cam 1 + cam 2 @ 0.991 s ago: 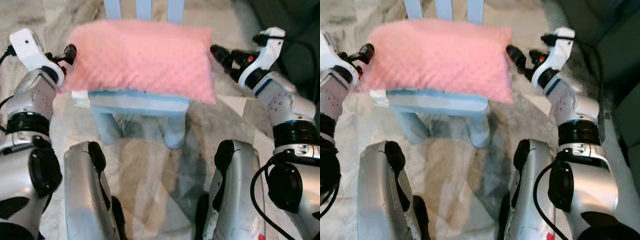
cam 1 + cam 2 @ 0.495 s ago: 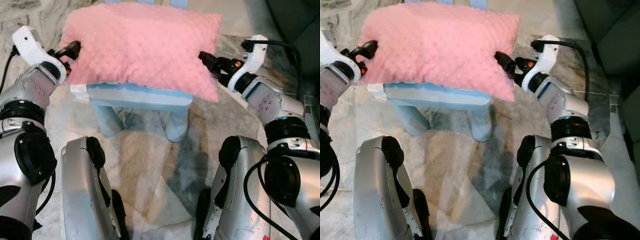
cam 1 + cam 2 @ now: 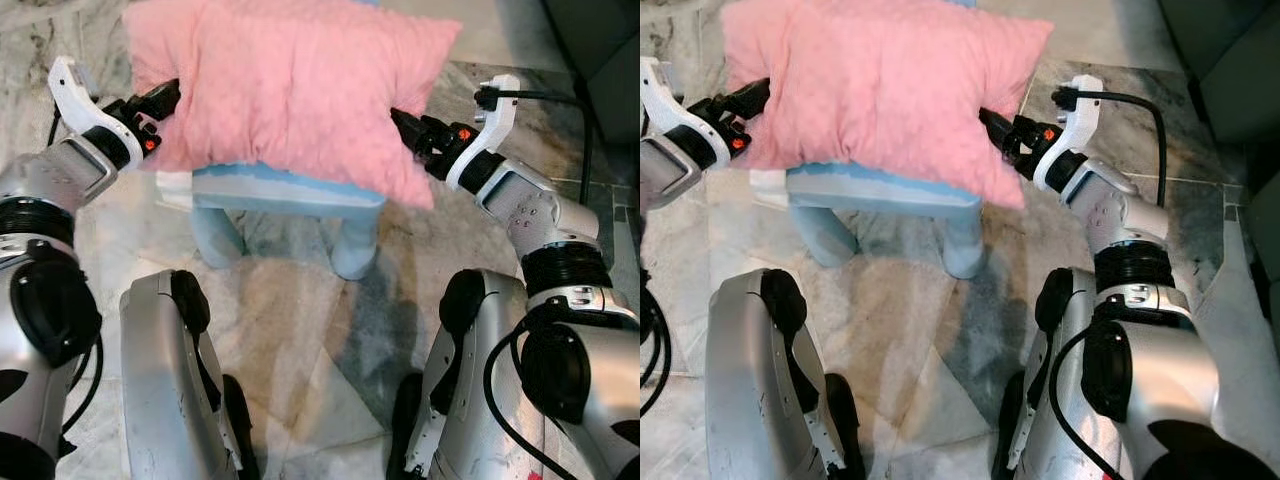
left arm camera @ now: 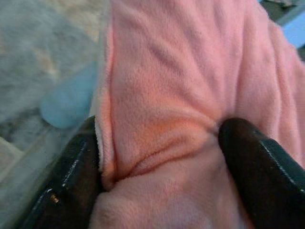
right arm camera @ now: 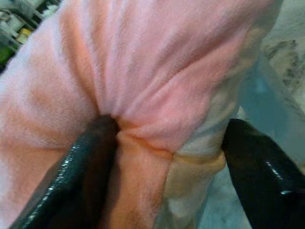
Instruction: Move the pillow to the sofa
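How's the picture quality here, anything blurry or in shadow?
Left eye view: evenly lit and fairly sharp, with a soft shadow on the floor under the blue chair. Left wrist view: the pink pillow is close up and soft, the background blurred. Right wrist view: similar softness, black fingers faintly glossy.

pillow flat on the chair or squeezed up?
Squeezed up. The left gripper and right gripper press into opposite ends of the pink pillow, bunching it; its lower edge overlaps the blue chair.
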Robot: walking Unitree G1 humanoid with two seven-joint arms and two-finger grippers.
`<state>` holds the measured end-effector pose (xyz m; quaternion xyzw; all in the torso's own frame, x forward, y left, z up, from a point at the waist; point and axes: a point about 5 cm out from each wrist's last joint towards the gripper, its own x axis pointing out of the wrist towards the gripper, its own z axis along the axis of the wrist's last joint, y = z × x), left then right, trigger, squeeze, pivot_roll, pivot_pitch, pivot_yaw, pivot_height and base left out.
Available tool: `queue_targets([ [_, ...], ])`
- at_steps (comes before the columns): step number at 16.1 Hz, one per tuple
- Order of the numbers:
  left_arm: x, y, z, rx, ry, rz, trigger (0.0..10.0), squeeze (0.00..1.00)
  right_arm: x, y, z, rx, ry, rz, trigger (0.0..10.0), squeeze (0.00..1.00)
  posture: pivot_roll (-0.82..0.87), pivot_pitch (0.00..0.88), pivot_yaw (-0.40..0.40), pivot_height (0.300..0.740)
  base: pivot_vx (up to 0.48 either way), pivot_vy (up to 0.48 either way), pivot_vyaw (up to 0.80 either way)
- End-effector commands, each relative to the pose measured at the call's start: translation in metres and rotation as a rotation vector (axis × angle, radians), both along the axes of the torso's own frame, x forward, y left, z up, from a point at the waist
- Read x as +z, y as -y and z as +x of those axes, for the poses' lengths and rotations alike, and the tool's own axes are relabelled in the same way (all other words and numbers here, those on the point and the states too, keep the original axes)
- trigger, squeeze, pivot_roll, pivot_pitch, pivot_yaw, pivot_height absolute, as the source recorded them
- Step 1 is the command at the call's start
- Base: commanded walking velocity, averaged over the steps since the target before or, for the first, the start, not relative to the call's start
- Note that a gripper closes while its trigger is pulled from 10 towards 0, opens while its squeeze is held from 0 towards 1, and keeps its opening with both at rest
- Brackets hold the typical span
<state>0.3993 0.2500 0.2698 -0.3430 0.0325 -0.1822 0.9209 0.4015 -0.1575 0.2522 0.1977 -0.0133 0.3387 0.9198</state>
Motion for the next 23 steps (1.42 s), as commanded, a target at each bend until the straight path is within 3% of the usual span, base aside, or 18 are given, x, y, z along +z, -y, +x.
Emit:
queue_targets([
  [1,-0.010,0.004,-0.002,-0.050,-0.035,-0.012,0.0,0.00,-0.004,-0.004,-0.002,0.033,-0.014,-0.005,0.0,0.00,0.06,0.439,0.009,0.305,0.000,0.000,0.00],
  [3,-0.010,-0.001,-0.003,-0.028,-0.036,-0.012,0.0,0.00,-0.004,0.001,-0.001,0.012,-0.012,0.001,0.0,0.00,0.06,0.441,0.006,0.305,0.000,0.000,0.00],
  [9,-0.009,-0.003,-0.005,-0.051,-0.039,-0.028,0.0,0.00,-0.002,-0.005,-0.003,0.040,-0.004,0.006,0.0,0.00,0.06,0.447,0.006,0.305,0.000,0.000,0.00],
  [17,-0.018,0.009,-0.007,-0.157,-0.056,-0.007,0.0,0.00,-0.005,-0.031,-0.006,0.131,0.000,0.020,0.0,0.00,0.07,0.451,0.004,0.305,0.000,0.000,0.00],
  [21,-0.021,0.011,-0.008,-0.182,-0.059,0.003,0.0,0.00,-0.004,-0.034,-0.006,0.137,0.007,0.023,0.0,0.00,0.07,0.446,0.001,0.305,0.000,0.000,0.00],
  [23,-0.030,0.006,-0.009,-0.143,-0.041,0.115,0.0,0.00,-0.007,-0.032,-0.007,0.121,0.014,0.013,0.0,0.00,0.07,0.412,0.004,0.305,0.000,0.000,0.00],
])
